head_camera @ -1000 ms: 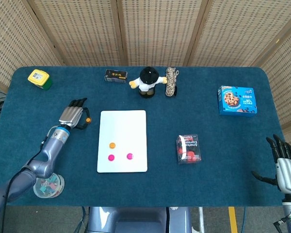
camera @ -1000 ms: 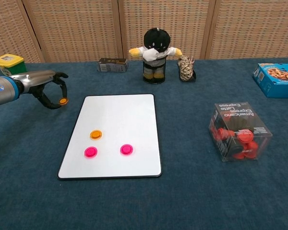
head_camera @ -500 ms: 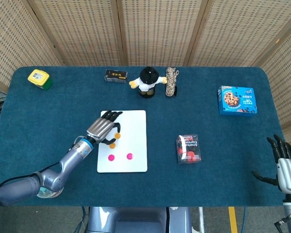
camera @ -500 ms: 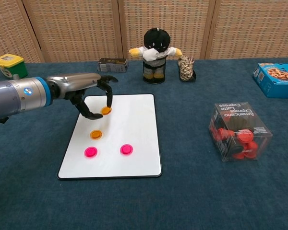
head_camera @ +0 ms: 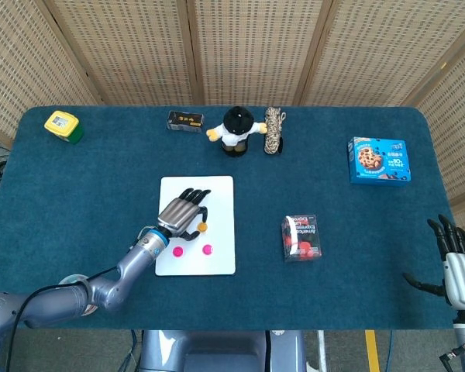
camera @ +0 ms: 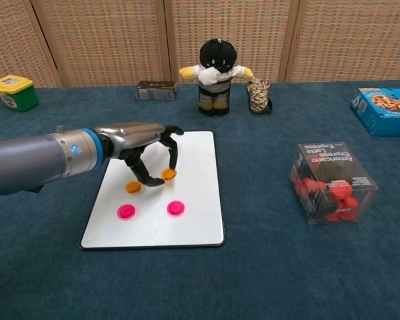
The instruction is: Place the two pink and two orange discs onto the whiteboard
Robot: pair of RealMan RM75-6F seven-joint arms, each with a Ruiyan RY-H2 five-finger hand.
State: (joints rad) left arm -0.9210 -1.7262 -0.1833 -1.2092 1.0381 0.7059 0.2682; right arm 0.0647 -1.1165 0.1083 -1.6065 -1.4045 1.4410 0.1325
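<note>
Chest view has the robot's left hand reaching out over the flat white rectangular whiteboard with its dark rim, which lies on the dark blue felt table. Between thumb and a fingertip it pinches a small round orange disc, held low over the board near its middle; whether the disc already touches the surface I cannot tell. Just to the left of it a second small orange disc lies on the board, partly behind the thumb. Nearer the front edge sit two bright pink round discs, the left pink disc and the right pink disc, side by side and apart from each other.

From the head view the right hand hangs off the table's right front corner, fingers spread and holding nothing.

Along the far edge stand a yellow-lidded green tub, a small black box with gold print, a black-headed plush doll in a white shirt and a coil of speckled rope. A blue cookie box lies at the right, and a clear plastic box of red pieces stands right of the board, well apart from it.
</note>
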